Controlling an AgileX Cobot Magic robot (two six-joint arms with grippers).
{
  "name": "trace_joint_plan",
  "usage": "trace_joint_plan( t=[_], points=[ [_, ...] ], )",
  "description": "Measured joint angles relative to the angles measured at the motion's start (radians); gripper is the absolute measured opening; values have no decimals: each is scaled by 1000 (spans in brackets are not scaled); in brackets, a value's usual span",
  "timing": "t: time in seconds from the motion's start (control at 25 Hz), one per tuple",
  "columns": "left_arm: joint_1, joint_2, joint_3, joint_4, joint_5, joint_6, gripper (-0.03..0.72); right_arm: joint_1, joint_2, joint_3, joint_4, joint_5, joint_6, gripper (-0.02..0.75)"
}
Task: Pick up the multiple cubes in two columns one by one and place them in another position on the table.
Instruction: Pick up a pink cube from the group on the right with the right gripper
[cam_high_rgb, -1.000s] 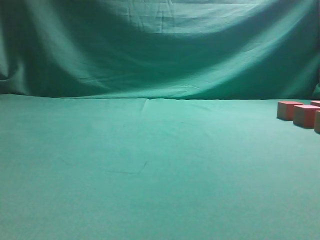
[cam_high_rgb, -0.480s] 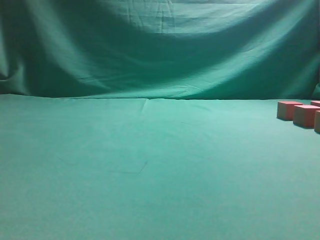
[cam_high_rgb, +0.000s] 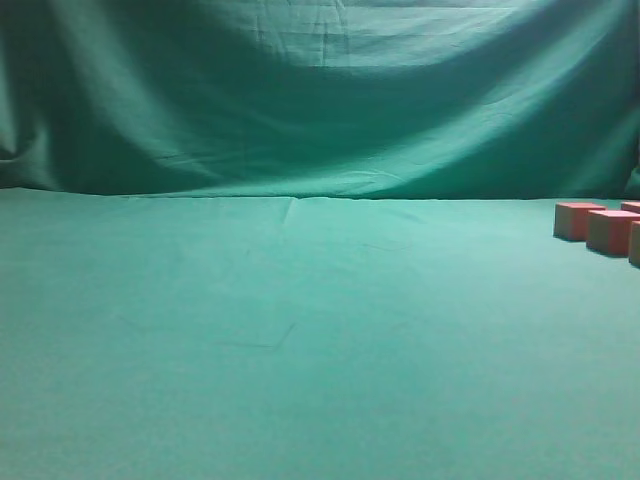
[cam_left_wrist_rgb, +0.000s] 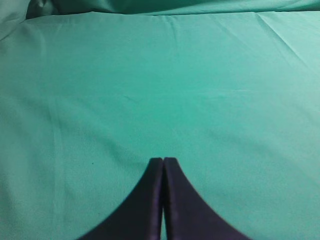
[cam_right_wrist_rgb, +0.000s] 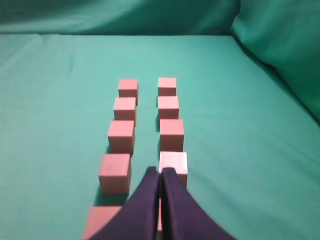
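Note:
Pink cubes stand in two columns on the green cloth in the right wrist view. The left column runs from its far cube (cam_right_wrist_rgb: 128, 87) to its near cube (cam_right_wrist_rgb: 101, 221). The right column runs from its far cube (cam_right_wrist_rgb: 167, 86) to a near cube (cam_right_wrist_rgb: 173, 164). My right gripper (cam_right_wrist_rgb: 160, 171) is shut and empty, above the gap between the columns at their near end. A few cubes (cam_high_rgb: 578, 220) show at the right edge of the exterior view. My left gripper (cam_left_wrist_rgb: 162, 160) is shut and empty over bare cloth. Neither arm shows in the exterior view.
The green cloth (cam_high_rgb: 300, 330) covers the table and rises as a backdrop (cam_high_rgb: 320, 90) behind it. A fold of cloth (cam_right_wrist_rgb: 280, 55) rises to the right of the cubes in the right wrist view.

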Motion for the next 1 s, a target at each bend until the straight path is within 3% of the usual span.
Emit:
trace_joint_plan(
  t=[0.4,0.6,0.84,1.0],
  points=[
    [0,0,0,0,0,0,0,0,0,0,144,-330,1,0],
    [0,0,0,0,0,0,0,0,0,0,282,-366,5,0],
    [0,0,0,0,0,0,0,0,7,-87,295,-154,-8,0],
    [0,0,0,0,0,0,0,0,170,-229,295,45,-104,0]
  ],
)
